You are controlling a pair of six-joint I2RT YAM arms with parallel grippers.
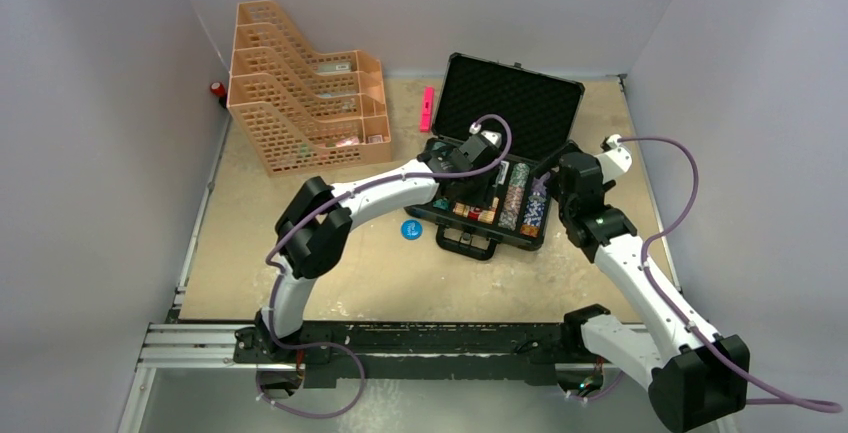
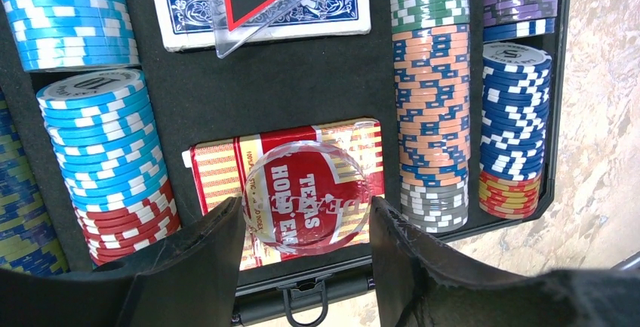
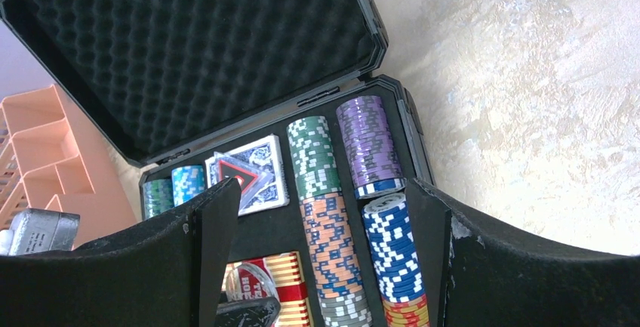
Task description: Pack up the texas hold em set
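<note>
My left gripper (image 2: 306, 208) was opening around the clear dealer button (image 2: 306, 187), a finger touching each edge, just over the red card deck (image 2: 215, 180) in the open black case (image 1: 512, 103). The case sat mid-table (image 1: 300, 273), with a blue disc (image 1: 411, 230) just outside its front. My right gripper (image 3: 321, 195) hung wide apart and empty over the chip stacks (image 3: 389, 255).

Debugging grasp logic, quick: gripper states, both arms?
Left gripper: opening around the clear dealer button.
Right gripper: jaws open, holding nothing.
</note>
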